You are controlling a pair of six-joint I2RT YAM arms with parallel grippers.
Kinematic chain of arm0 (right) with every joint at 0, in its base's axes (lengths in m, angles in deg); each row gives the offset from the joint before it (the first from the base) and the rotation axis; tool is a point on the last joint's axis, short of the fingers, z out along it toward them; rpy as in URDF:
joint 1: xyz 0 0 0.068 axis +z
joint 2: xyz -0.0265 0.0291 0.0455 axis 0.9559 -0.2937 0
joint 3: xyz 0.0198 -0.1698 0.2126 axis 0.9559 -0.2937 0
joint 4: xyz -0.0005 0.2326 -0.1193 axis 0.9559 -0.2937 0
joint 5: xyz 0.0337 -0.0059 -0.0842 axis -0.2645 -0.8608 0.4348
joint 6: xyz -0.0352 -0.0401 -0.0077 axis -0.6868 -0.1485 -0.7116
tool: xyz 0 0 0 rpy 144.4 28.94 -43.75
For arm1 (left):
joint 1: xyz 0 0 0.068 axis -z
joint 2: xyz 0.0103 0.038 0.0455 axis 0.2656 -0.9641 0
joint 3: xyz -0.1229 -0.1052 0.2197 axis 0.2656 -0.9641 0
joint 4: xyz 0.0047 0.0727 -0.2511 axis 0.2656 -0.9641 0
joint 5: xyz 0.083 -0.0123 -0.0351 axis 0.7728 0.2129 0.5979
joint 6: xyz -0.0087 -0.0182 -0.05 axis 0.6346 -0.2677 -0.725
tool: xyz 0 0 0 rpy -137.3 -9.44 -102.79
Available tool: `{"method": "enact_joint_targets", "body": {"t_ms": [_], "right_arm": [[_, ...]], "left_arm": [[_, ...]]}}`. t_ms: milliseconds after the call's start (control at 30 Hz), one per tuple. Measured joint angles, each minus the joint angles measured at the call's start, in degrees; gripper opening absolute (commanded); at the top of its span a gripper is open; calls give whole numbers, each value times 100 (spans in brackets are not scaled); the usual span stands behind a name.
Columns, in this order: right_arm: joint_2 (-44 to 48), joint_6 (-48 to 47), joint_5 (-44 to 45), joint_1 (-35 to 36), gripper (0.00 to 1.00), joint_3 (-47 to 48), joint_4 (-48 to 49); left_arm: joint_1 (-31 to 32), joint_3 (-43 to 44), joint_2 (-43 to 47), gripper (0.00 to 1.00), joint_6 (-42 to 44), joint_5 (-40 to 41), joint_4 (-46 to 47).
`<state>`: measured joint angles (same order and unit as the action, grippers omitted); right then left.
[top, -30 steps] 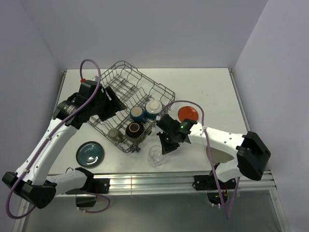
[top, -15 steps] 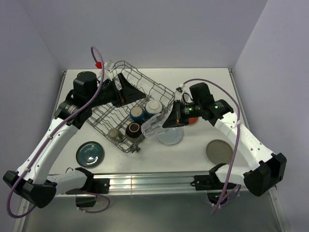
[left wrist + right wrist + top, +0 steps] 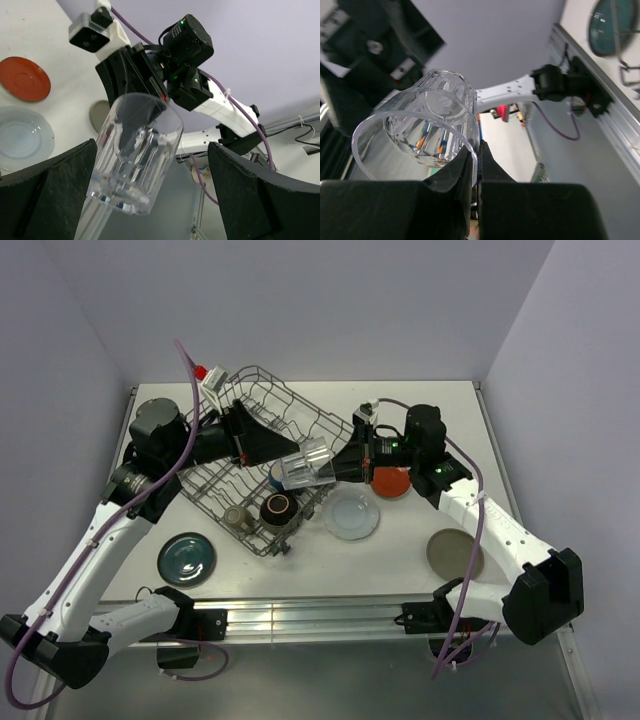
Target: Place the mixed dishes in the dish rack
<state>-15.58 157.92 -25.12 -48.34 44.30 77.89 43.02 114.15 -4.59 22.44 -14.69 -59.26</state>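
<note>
A clear glass (image 3: pixel 305 466) hangs on its side in the air over the right edge of the dish rack (image 3: pixel 250 400). My right gripper (image 3: pixel 336 468) is shut on its rim (image 3: pixel 476 150), one finger inside and one outside. My left gripper (image 3: pixel 286 448) is open and faces the glass's base (image 3: pixel 131 165), which sits between its fingers (image 3: pixel 260 195) without touching them. The rack holds a dark bowl (image 3: pixel 278 508), a small cup (image 3: pixel 237 518) and a blue cup (image 3: pixel 279 476).
On the table lie a teal plate (image 3: pixel 186 558) at front left, a pale plate (image 3: pixel 351 513) beside the rack, a red-orange plate (image 3: pixel 391 481) under the right arm, and a beige plate (image 3: pixel 455 552) at front right.
My right gripper lifted the glass from the table's front and carried it up over the rack's right edge. My left gripper opened wide and swung right to face the glass.
</note>
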Motion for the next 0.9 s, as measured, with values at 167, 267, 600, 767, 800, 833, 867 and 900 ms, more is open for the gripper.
{"method": "enact_joint_targets", "body": {"t_ms": [167,267,600,767,800,833,867,900], "right_arm": [[-149,981,-125,-4,0,-4,1248],[-291,1480,-122,-4,0,-4,1891],[-584,2358,-116,-9,0,0,2863],[-719,2741,-103,-11,0,0,3386],[-748,2796,-105,-11,0,0,3469],[-769,2850,-101,-11,0,0,3552],[-793,2909,-98,-17,0,0,3628],[-824,2962,-98,-28,0,0,3709]], "left_arm": [[46,-46,118,99,-15,-31,153],[98,-59,116,99,-17,-24,168],[273,-72,59,82,-15,133,306],[278,-72,-20,57,-42,186,448],[280,-70,-24,56,-44,210,479],[280,-70,-33,51,-44,221,516],[280,-70,-48,48,-44,236,560],[280,-68,-61,46,-44,256,590]]}}
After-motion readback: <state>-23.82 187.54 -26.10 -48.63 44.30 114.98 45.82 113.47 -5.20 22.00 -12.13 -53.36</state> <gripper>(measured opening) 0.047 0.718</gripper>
